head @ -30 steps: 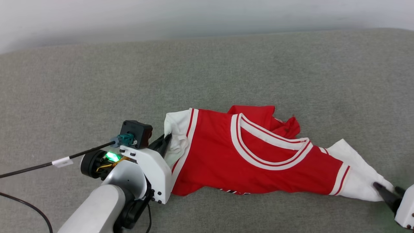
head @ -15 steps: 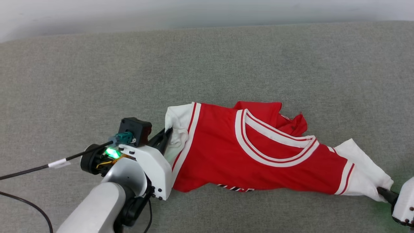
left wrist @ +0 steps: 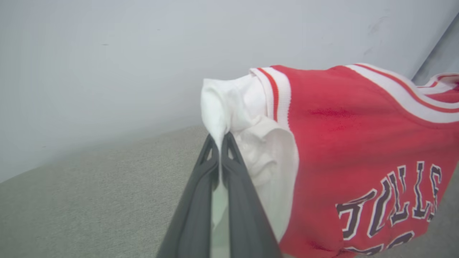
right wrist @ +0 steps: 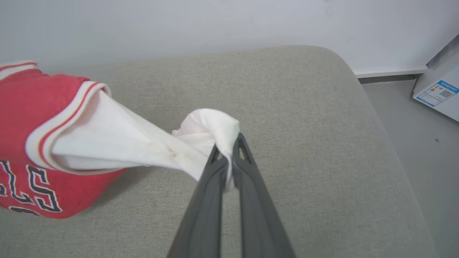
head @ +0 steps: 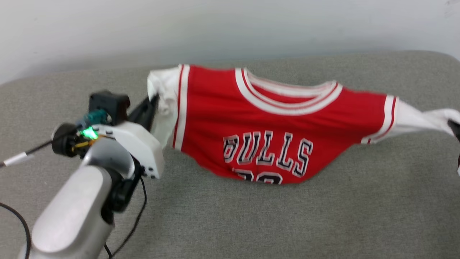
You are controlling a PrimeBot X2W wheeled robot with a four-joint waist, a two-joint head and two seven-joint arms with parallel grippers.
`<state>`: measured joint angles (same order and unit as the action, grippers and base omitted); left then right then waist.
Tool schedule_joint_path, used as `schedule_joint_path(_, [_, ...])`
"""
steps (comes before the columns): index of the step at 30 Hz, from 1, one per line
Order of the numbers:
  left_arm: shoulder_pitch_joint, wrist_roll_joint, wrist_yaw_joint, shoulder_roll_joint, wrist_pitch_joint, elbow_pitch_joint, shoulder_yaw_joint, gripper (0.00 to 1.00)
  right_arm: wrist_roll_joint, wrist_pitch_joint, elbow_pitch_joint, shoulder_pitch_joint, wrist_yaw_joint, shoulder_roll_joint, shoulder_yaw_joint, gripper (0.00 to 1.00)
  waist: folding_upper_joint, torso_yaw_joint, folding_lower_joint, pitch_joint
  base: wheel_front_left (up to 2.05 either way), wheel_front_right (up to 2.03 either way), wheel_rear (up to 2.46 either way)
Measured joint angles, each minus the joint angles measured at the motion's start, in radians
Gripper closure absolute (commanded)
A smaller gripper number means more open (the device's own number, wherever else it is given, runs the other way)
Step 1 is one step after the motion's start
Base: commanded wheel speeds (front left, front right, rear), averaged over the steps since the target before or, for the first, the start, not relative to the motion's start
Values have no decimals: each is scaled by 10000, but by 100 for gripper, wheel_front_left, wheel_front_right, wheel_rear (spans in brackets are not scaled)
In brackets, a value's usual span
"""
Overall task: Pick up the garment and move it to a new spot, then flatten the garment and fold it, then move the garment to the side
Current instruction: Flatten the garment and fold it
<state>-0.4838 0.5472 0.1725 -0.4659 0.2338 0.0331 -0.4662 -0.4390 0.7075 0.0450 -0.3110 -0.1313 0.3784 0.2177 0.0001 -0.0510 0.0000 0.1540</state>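
The left pincer (head: 155,98) is squeezed tight shut on the white sleeve (head: 162,90) at the left end of the garment (head: 266,118). The garment is a red shirt. It hangs in the air between the two arms, above the grey cushion (head: 251,223), with its front facing the robot. Its bottom edge sags in the middle, and I cannot tell if it touches the cushion. At the far right, the right pincer (right wrist: 227,143) is shut tight too, with a bunch of the other white sleeve (right wrist: 118,143) pinched between its fingers.

I think this is the first step: lifting the shirt to carry it to a new spot. Next, both arms should go the same way at the same speed. Then the shirt stays stretched and no sleeve slips out. After that they should set it down softly so it lands flat.

Big black and white letters on the front say "BULLS" (head: 267,154). A number sits below, but it curls under and I cannot read it. Past the cushion on the right is a box (right wrist: 443,96) with a blue and white sticker. Its words are too small to read.
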Motion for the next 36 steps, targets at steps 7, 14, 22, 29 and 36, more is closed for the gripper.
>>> schedule_joint_path(7, [-2089,-211,-236,102,-422,1572,372,100,328,-483,886,-2319,-2,203,-644,100,0,58,0,-251,0,0,0])
schedule_joint_path(14, [-4754,-215,-587,635,-1254,3429,796,100,556,-1338,1948,-4903,-2,472,-1233,100,0,170,0,369,0,0,0])
schedule_joint_path(22, [-7791,-487,-953,732,-2481,5127,1152,100,1057,-3026,3181,-8072,-6,495,-1764,100,-1,145,0,1623,0,0,0])
schedule_joint_path(29, [-10089,-765,-1085,713,-3597,5940,1363,100,1400,-4767,4115,-10490,-4,514,-2209,100,0,40,1,2837,0,0,0])
schedule_joint_path(36, [-11436,-982,-1206,646,-4059,6573,1333,100,1269,-5555,4936,-11832,-4,587,-2947,100,0,-144,2,3963,0,0,0])
